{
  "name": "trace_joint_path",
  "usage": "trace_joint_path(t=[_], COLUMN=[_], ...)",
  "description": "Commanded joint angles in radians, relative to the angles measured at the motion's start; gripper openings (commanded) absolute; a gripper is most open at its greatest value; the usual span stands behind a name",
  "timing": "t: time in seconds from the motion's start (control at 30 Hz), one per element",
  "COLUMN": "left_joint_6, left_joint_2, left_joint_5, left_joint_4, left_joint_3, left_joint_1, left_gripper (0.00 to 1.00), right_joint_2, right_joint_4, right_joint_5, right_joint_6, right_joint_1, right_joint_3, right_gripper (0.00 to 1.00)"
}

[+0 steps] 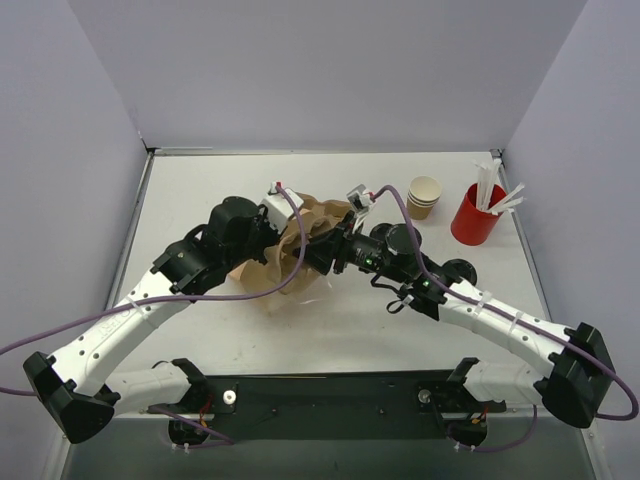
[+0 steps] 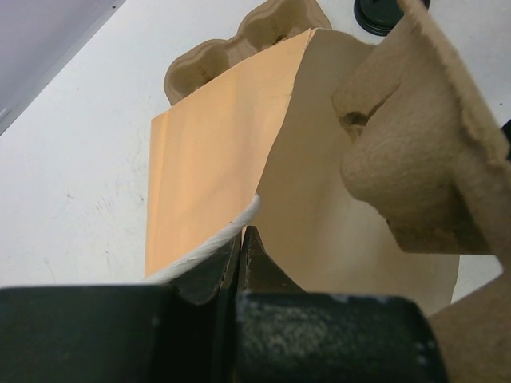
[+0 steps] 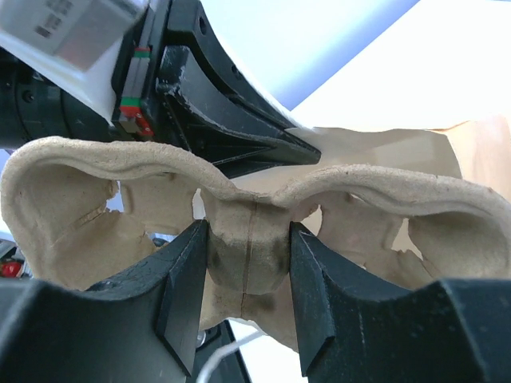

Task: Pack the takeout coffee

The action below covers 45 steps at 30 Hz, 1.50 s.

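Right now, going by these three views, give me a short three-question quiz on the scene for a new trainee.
1. True or false: the right pincer is clamped on the middle of the pulp carrier.
2. What is the left pincer shut on? A) a black lid B) the edge of the paper bag C) nothing
3. Fill in: the tan paper cups stand on the table next to the ___ cup of straws, outside the bag.

Key: 1 true; 2 B; 3 red.
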Motion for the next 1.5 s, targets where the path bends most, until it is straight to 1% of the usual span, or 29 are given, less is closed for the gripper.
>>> trace_joint_path(t=[0.0, 0.17, 0.27, 0.43, 0.6, 0.63, 0.77, 1.17, 1.33, 1.47], left_joint_6=[-0.023, -0.038, -0.046, -0.052, -0.055, -0.055, -0.056, -0.061, -0.053, -0.043], left_joint_2=[-0.015, -0.023, -0.035, -0.047, -0.056, -0.056, -0.058, -0.066, -0.067, -0.064], left_joint_5=[0.031, 0.051, 0.098, 0.163, 0.183, 0.204, 0.220, 0.232, 0.309, 0.400], left_joint_4=[0.046, 0.049, 0.048, 0.031, 0.011, 0.008, -0.005, -0.029, -0.061, -0.096], left_joint_3=[0.017, 0.036, 0.051, 0.082, 0.099, 0.106, 0.117, 0.146, 0.155, 0.160], left_joint_1=[0.005, 0.016, 0.033, 0.056, 0.080, 0.083, 0.086, 0.094, 0.094, 0.094], left_gripper=[0.00, 0.00, 0.00, 0.00, 0.00, 0.00, 0.00, 0.00, 0.00, 0.00], right_joint_2=[0.041, 0.070, 0.084, 0.101, 0.107, 0.107, 0.110, 0.151, 0.142, 0.128], right_joint_4=[0.120, 0.111, 0.088, 0.018, -0.056, -0.068, -0.200, -0.306, -0.326, -0.334], right_joint_5=[-0.018, -0.007, 0.006, 0.025, 0.033, 0.025, 0.046, 0.079, 0.115, 0.132], right_joint_6=[0.004, -0.017, -0.040, -0.134, -0.209, -0.242, -0.345, -0.428, -0.457, -0.470], right_joint_1=[0.017, 0.025, 0.026, 0.030, 0.034, 0.037, 0.088, 0.114, 0.115, 0.115], right_joint_3=[0.064, 0.055, 0.046, 0.058, 0.076, 0.090, 0.145, 0.178, 0.195, 0.211], right_gripper=[0.28, 0.28, 0.28, 0.28, 0.28, 0.28, 0.28, 0.27, 0.27, 0.27])
